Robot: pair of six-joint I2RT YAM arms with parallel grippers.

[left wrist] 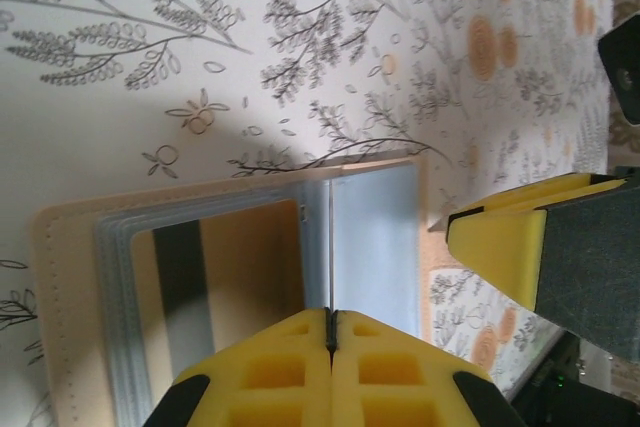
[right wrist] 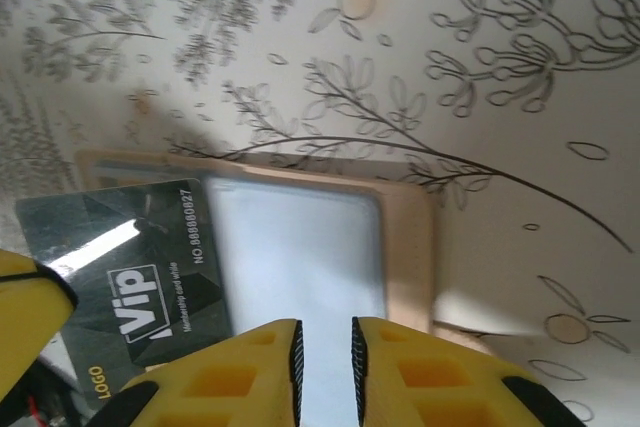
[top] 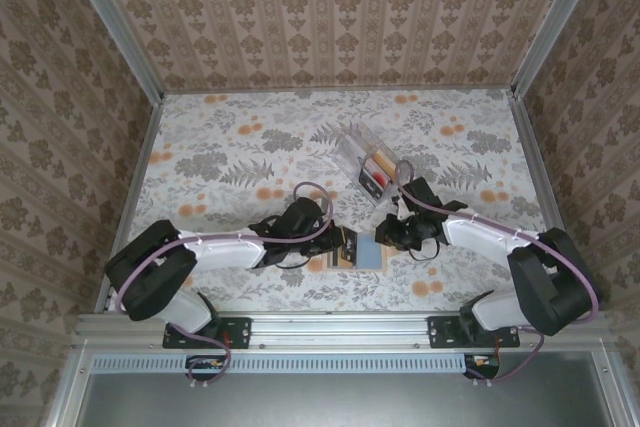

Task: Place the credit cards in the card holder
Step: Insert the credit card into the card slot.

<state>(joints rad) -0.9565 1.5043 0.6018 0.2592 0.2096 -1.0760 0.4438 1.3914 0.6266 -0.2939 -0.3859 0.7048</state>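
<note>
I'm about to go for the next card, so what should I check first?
1. Tan folding wallet lies open between the arms: ok.
2. Black VIP card shows uncovered at the wallet: ok.
3. Left end effector shut over the wallet: ok; gripping anything: cannot tell.
4. Right end effector open wide enough for a card's edge: ok, jaws clearly apart.
5. Clear acrylic card holder has a free slot: cannot tell.
</note>
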